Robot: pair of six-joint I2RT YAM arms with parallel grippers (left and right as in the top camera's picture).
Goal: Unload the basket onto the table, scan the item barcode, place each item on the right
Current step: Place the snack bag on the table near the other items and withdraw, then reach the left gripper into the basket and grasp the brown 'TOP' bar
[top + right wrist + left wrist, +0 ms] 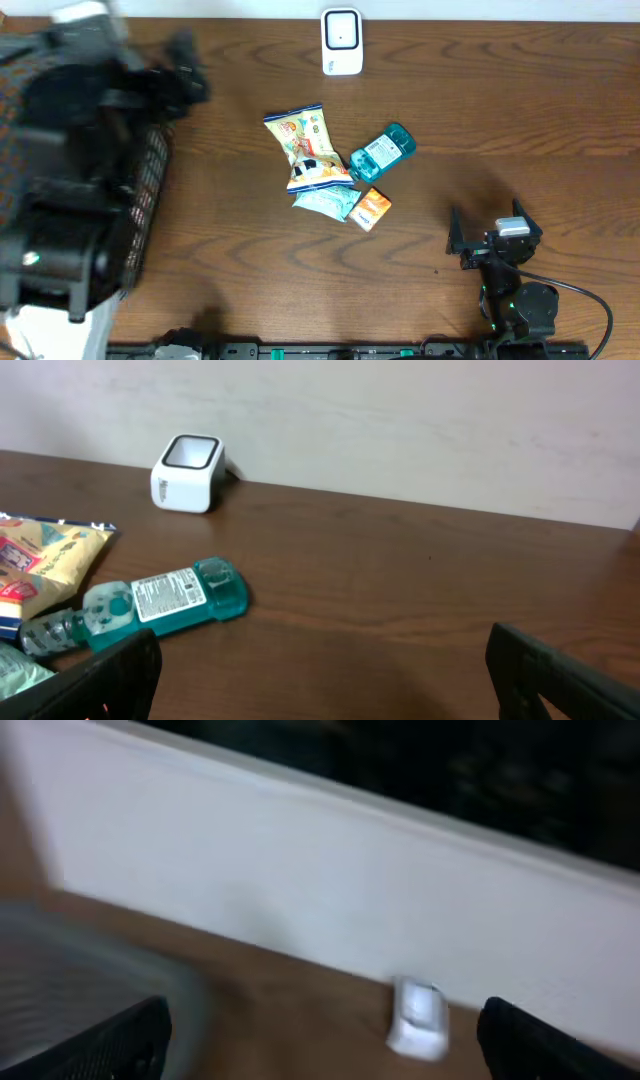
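The right fingers (110, 680) are spread wide with nothing between them, low over bare counter (420, 590) with open room ahead. The left fingers (120, 1042) are likewise wide and empty, and only their tips are seen, at the frame's bottom corners. From the right wrist, the teal bottle (150, 603) is seen lying label outward beside a snack bag (40, 560) that is cut off at the left edge. The scanner (188, 460) stands at the far edge. Only overhead is an orange box (371, 208) shown in that mid-counter pile. There the left arm (70, 180) is blurred over a grey mesh basket (150, 190).
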